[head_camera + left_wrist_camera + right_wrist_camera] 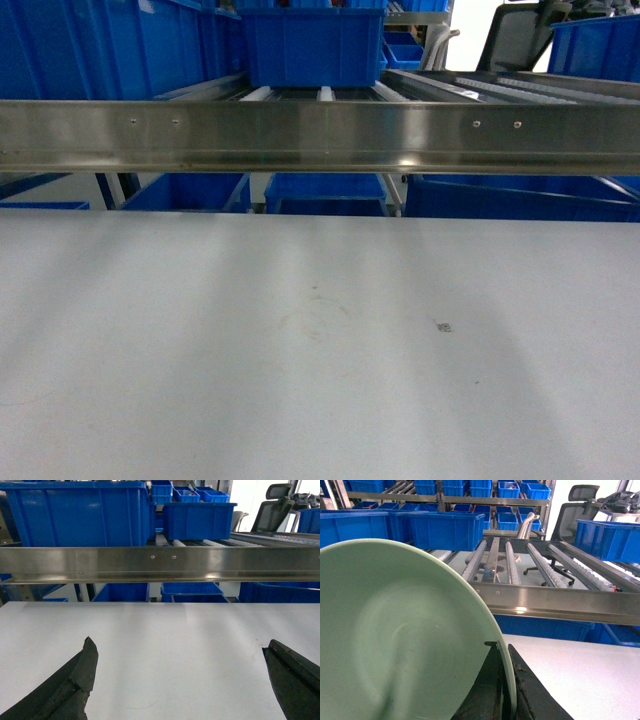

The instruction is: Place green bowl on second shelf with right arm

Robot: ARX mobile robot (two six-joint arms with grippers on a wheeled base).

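Observation:
The green bowl point(395, 640) fills the left of the right wrist view, pale mint and smooth, held up above the white table point(590, 675). My right gripper point(502, 645) is shut on its rim, one black finger inside the bowl and one outside. In the left wrist view my left gripper point(180, 647) is open over bare tabletop, with nothing between its fingers point(75, 680). Neither gripper nor the bowl shows in the head view. A steel rack point(395, 497) with tiers of blue bins stands far back; I cannot tell which tier is the second shelf.
A long steel front rail point(320, 135) of the roller-rail shelf point(545, 565) crosses just beyond the table's far edge. Blue bins point(312, 45) stand on the rollers and more sit below them. An office chair point(575, 505) is at the back right.

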